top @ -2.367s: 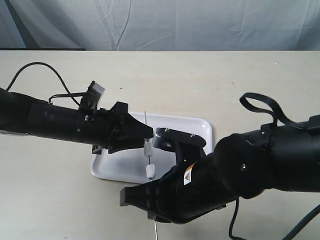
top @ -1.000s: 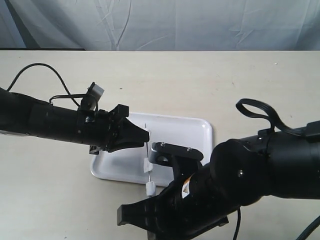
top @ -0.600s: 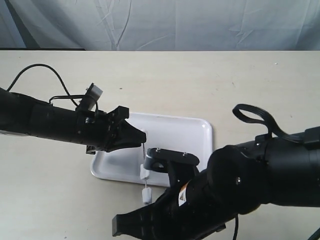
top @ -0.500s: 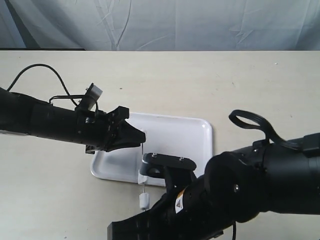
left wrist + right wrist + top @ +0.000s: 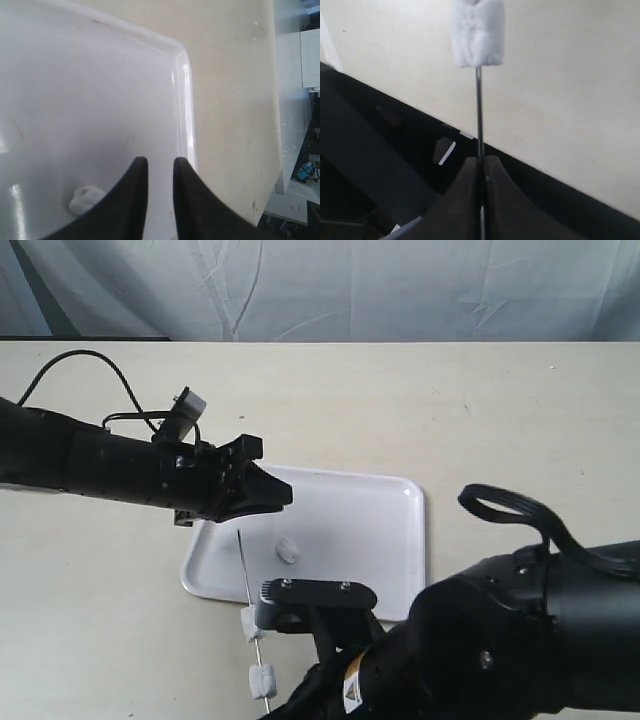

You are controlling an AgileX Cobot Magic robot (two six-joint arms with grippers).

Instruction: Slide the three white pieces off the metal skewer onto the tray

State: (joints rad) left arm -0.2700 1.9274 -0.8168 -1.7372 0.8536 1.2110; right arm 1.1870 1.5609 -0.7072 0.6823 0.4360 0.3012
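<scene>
The white tray lies mid-table, and one white piece rests on it. My left gripper hovers over the tray's left part, open with a narrow empty gap between its fingers. That loose piece lies on the tray just beside them. The metal skewer slants from the tray's front edge toward the near side, carrying two white pieces. My right gripper is shut on the skewer below a white piece. In the exterior view its fingers are out of sight below the bottom edge.
The bulky black right arm fills the near right of the table, with a cable loop above it. The left arm and its cable stretch in from the left. A grey curtain hangs behind the table.
The right arm has drawn the skewer toward the near edge, out from between the left gripper's fingers. One white piece has come off and now lies on the tray. Two stay on the rod.
</scene>
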